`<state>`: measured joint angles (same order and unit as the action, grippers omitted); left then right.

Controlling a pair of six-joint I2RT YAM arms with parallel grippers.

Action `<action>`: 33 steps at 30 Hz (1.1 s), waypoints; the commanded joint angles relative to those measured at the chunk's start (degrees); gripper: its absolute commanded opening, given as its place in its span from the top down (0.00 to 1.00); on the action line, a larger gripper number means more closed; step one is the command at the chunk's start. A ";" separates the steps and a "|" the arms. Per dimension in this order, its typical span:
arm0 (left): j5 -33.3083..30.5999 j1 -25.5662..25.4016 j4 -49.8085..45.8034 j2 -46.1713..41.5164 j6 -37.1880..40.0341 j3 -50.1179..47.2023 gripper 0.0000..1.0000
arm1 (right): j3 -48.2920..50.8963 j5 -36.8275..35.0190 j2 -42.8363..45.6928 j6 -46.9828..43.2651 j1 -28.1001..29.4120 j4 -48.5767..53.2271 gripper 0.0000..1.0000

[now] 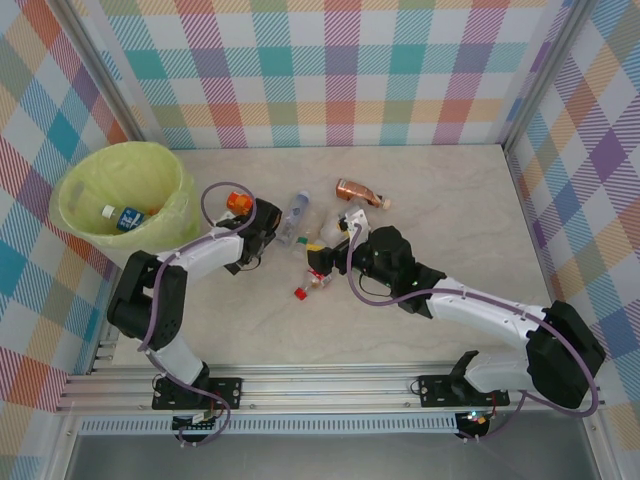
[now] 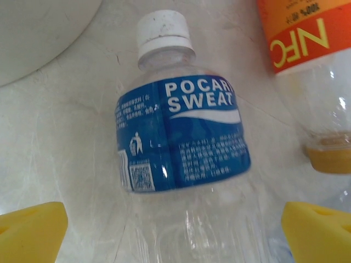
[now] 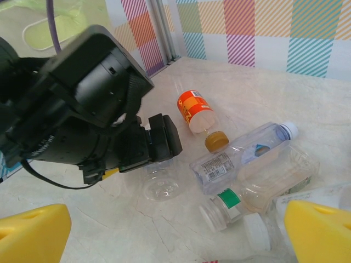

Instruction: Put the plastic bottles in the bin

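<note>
Left wrist: my left claw (image 2: pixel 175 235) wide open, holding nothing, blue-label bottle (image 2: pixel 184 137) between its jaws | right wrist: my right claw (image 3: pixel 175 235) wide open, empty, above loose bottles (image 3: pixel 247 164) | top: bin (image 1: pixel 75 195) at left of desk (image 1: pixel 450 200), 1 bottle (image 1: pixel 130 218) inside.

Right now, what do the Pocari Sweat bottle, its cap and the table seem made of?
Pocari Sweat bottle: clear glossy plastic, table visible through it. Cap: white opaque plastic, dull finish. Table: pale veined surface, stone or laminate, can't tell.
</note>
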<state>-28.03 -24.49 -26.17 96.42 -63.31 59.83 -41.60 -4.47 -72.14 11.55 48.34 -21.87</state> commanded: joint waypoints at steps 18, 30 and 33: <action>1.47 3.55 18.76 6.01 10.87 -4.25 0.06 | 1.83 -1.55 2.75 1.04 -0.22 0.68 0.00; 5.49 4.09 14.93 8.70 21.60 -0.60 0.17 | 1.79 -1.97 2.84 0.67 -0.22 1.25 0.00; 6.63 4.12 15.21 8.36 23.69 -0.66 0.19 | 1.75 -2.03 2.72 0.67 -0.26 1.34 0.00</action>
<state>-22.98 -21.06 -8.84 103.57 -43.66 58.78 -40.16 -5.65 -70.65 11.73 48.34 -20.32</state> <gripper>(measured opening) 0.813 0.996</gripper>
